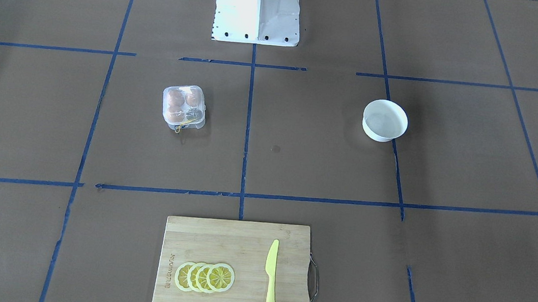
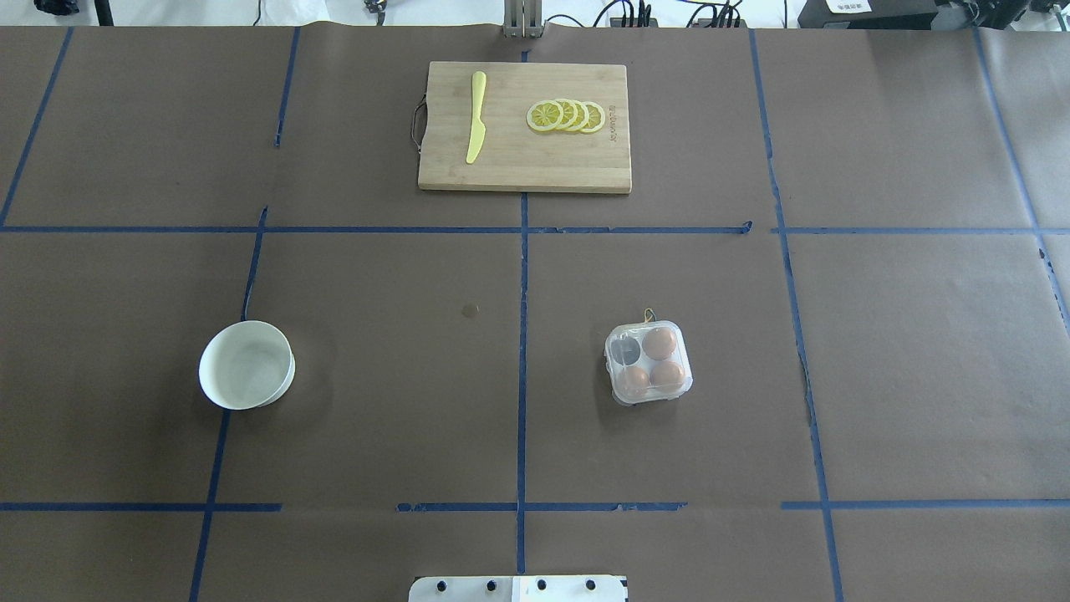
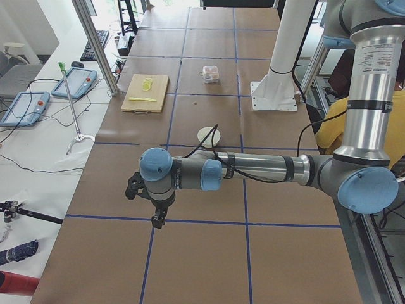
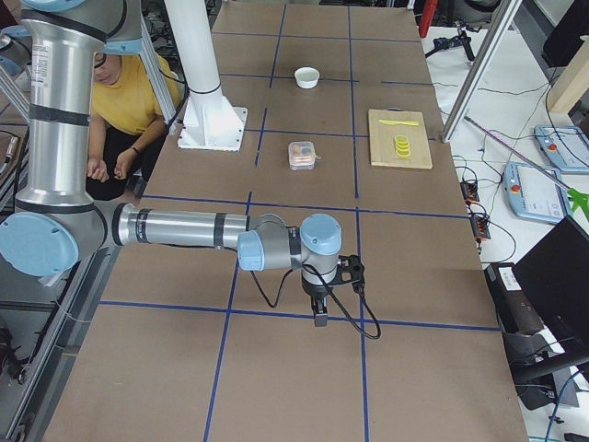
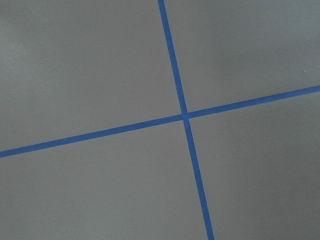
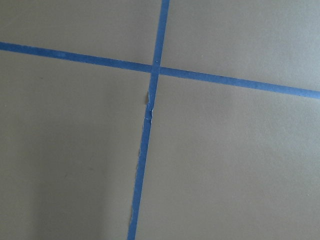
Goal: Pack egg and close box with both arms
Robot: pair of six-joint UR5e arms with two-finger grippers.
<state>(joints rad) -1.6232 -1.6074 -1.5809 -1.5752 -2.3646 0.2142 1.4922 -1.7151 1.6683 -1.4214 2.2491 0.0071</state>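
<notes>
Showing box (image 2: 649,363) on desk (image 2: 376,418), robot's right half, near centre line. Three eggs (image 2: 659,342) fill three of four cups; lid position unclear. Left gripper (image 3: 155,220) and right gripper (image 4: 319,319) well apart from box, each low over blue tape (image 5: 185,116) crossing; open or closed cannot be told. White bowl (image 2: 247,365) on left half. Cutting board (image 2: 518,167) at far edge carries lemon slices (image 2: 567,115), yellow knife (image 2: 476,117).

- Clear plastic four-cup egg box (image 2: 624,351): table's right half in the overhead view, with three orange-brown eggs (image 2: 659,343) in it.
- Round white bowl (image 2: 247,364): left half, well apart.
- Bamboo cutting board (image 2: 525,159): far centre. On it, yellow plastic knife (image 2: 476,117) left of lemon slices (image 2: 567,116).
</notes>
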